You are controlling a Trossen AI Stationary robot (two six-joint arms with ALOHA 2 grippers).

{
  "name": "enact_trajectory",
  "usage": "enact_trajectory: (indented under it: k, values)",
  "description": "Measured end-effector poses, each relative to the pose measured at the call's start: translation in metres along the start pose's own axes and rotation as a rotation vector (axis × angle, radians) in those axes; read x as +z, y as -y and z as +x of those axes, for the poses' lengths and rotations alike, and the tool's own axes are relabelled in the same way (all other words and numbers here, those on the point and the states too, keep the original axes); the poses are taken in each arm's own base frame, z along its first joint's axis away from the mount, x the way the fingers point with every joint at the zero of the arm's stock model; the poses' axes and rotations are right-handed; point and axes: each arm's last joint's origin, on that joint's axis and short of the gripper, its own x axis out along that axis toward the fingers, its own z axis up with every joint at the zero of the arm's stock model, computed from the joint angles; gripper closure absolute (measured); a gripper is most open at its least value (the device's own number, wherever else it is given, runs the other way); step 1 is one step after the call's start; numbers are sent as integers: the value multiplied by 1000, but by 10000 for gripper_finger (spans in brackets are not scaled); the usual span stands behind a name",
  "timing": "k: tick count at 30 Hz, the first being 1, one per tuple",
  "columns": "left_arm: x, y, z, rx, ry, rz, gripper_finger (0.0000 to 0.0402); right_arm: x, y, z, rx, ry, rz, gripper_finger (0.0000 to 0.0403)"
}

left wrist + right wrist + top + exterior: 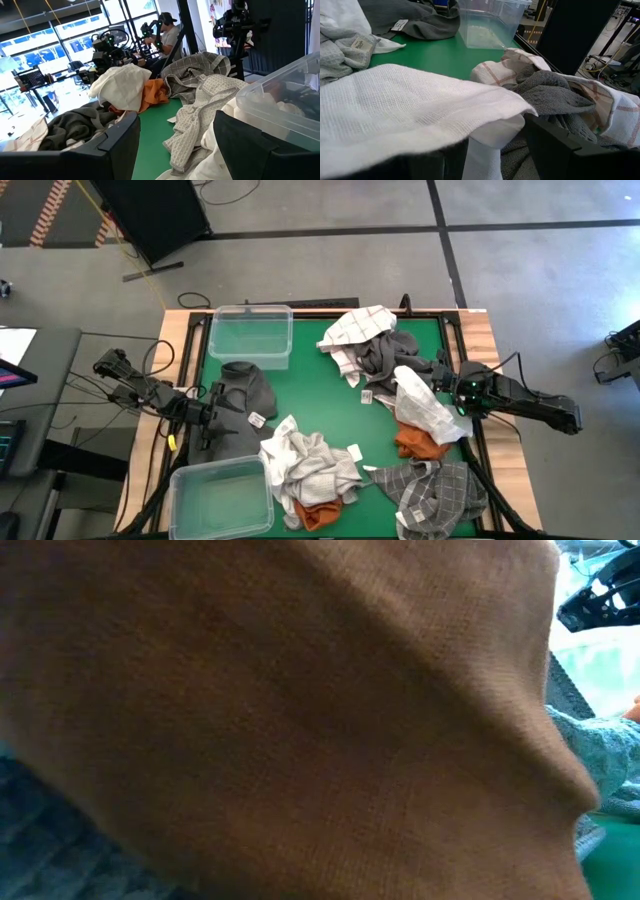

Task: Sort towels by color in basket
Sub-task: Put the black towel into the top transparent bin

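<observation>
High view: green mat (pixel 320 395) as landmark. Left gripper (pixel 222 412) at its left edge over a dark grey towel (pixel 245 387), fingers apart, holding nothing. Right gripper (pixel 447 387) at the right edge, a white towel (pixel 425 408) hanging from it. Clear bins (pixel 251 335) at the mat's far-left and near-left corners. Towel heaps near and far on mat.

Low view: rust cloth (pixel 280 720) blocks nearly everything.

Left wrist view: fingers (pixel 107 150) spread, empty.

Right wrist view: white towel (pixel 400 107) draped across the fingers, clamped.
</observation>
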Motion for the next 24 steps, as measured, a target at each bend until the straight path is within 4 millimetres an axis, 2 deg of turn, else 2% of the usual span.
enact_trajectory:
  k: [13, 20, 24]
  values:
    - [2, -2, 0, 39, 23, -83, 162, 0, 0, 0, 0, 0, 0, 186]
    - [12, -5, -1, 71, 120, -150, 162, 0, 0, 0, 1, 0, 0, 186]
    - [25, -10, -4, 91, 186, -163, 162, 0, 0, 0, 0, 0, 0, 186]
